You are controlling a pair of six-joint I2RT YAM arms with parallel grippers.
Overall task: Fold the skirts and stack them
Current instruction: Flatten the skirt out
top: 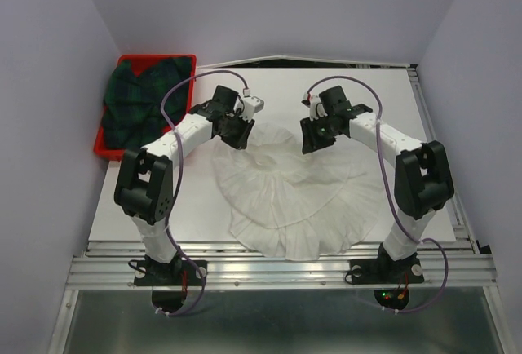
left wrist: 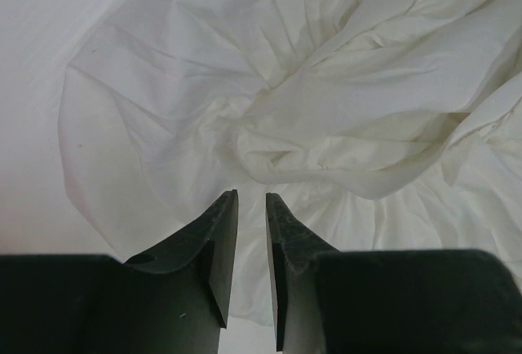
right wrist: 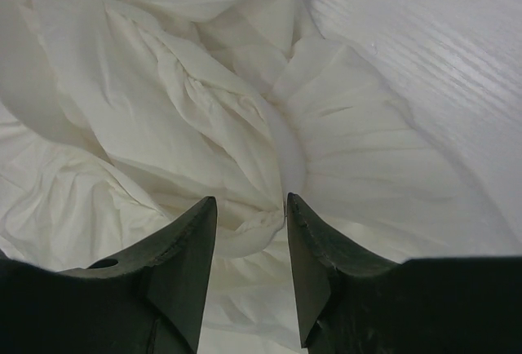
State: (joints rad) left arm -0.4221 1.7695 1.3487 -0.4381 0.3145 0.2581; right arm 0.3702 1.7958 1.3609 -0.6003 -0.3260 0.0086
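The left jaws stand only a narrow slit apart with nothing between them, their tips poised over a bunched knot of the white skirt (left wrist: pixel 326 109). Pale folds spread out from that knot, and a thin single layer runs to the left onto the bare counter (left wrist: pixel 33 36). The right jaws are parted wider. A rounded fold of the same white skirt (right wrist: pixel 204 126) lies in line with the gap, but I cannot tell whether the tips touch it; nothing is clamped. To the right of them a gathered ruffle ends at the counter's bare surface.

From above, both sets of jaws point down at the far edge of the white skirt (top: pixel 294 199), the left arm (top: pixel 188 130) reaching in from the left and the right arm (top: pixel 383 134) from the right. The skirt lies spread in the middle of the counter (top: pixel 391 97), its tiers fanning toward the near edge, where the round hem reaches the counter's rim.

The plaid skirt (top: pixel 143 101) is crumpled inside a red tray (top: pixel 102 148) at the far left corner, well apart from the white one.
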